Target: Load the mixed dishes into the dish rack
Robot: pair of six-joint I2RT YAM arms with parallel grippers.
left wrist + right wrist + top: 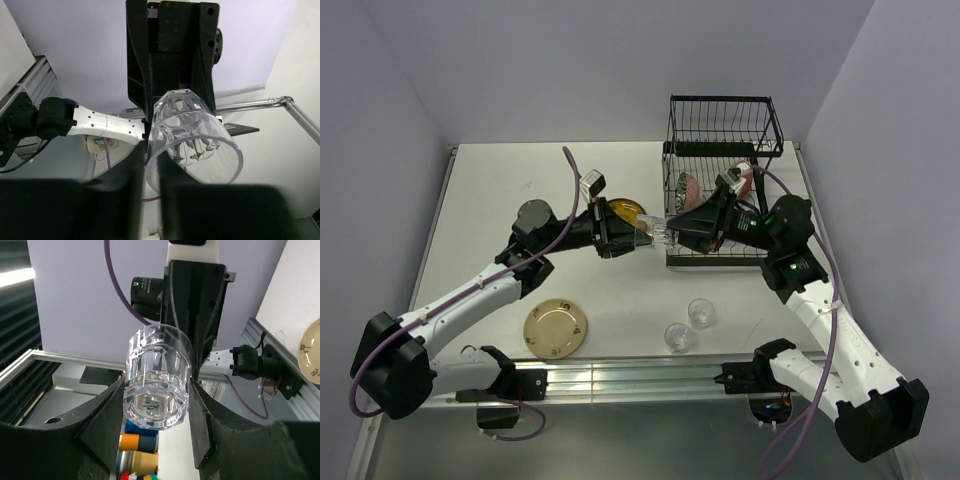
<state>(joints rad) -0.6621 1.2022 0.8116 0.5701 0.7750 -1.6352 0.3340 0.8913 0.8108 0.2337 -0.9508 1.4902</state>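
Note:
A small clear glass [658, 234] hangs in the air between my two grippers, left of the black wire dish rack [720, 130]. My left gripper [642, 240] pinches the glass's rim wall, one finger inside and one outside, as the left wrist view [152, 170] shows on the glass [192, 135]. My right gripper [672, 232] has a finger on each side of the glass's thick base, as the right wrist view [157, 405] shows on the glass [157, 385]. Two more clear glasses [701, 312] [678, 336] stand near the front.
A tan speckled plate [556, 328] lies at the front left. A yellow patterned plate [625, 210] lies behind my left gripper. An orange-and-white mug [745, 172] and another dish [688, 186] sit in the rack's lower part. A rail [640, 375] runs along the near edge.

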